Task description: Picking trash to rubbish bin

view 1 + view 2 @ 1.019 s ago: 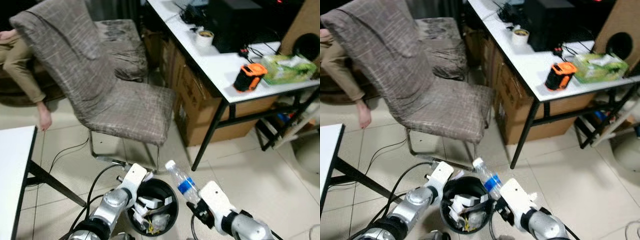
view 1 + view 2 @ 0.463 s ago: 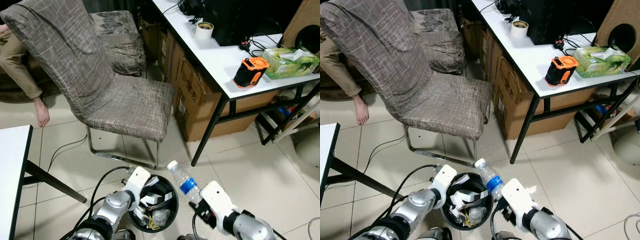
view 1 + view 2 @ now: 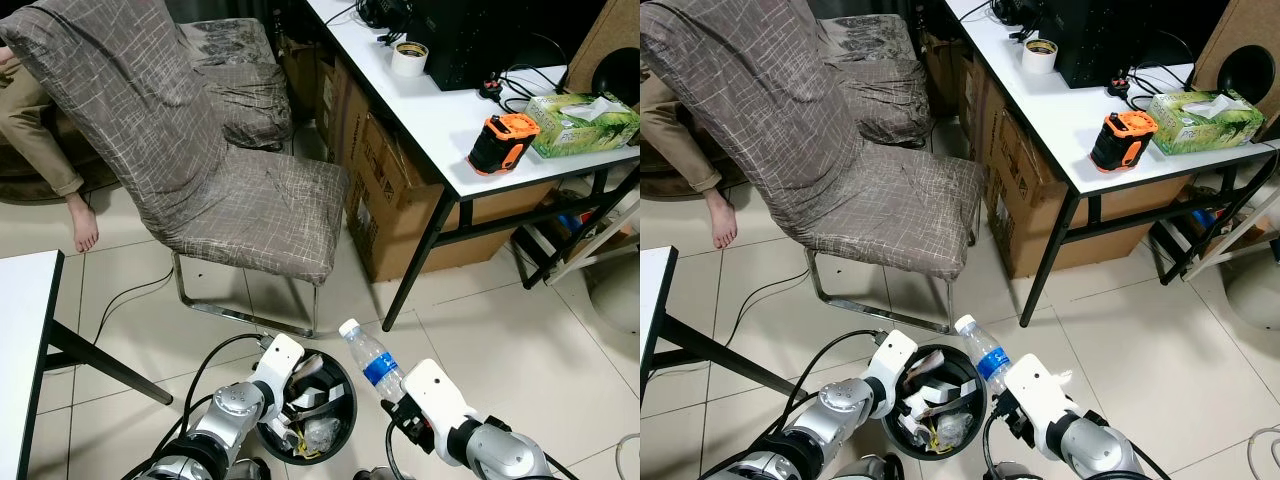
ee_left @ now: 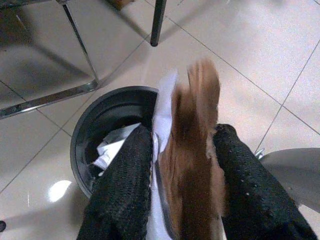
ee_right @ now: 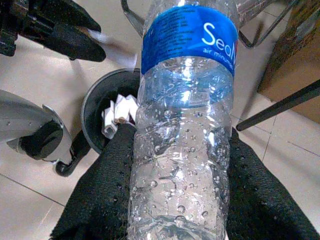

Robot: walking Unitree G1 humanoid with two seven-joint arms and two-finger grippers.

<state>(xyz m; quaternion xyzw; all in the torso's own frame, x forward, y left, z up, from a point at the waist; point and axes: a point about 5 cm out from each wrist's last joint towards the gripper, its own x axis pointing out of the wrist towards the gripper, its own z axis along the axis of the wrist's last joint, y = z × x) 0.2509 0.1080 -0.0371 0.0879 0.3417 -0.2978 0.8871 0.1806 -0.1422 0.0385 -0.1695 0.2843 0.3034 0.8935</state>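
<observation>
At the bottom centre of the left eye view, the black rubbish bin point(image 3: 310, 420) stands on the tiled floor, already part full of crumpled paper. The right gripper point(image 5: 175, 200) is clamped on a clear plastic water bottle point(image 3: 370, 362) with a blue label, which rises tilted just right of the bin's rim, cap toward the upper left. The left gripper point(image 4: 172, 200) is closed on a brown and white wrapper point(image 4: 187, 165), held above the bin's far left part.

To do this step well, the wrapper should probably go first: it hangs over the rim, so carrying it toward the middle of the opening before letting go keeps it from sliding down the outside. The bottle needs bringing across over the opening and tipping cap-down, since it is long and could catch on the rim or the paper heap and roll out onto the floor.
</observation>
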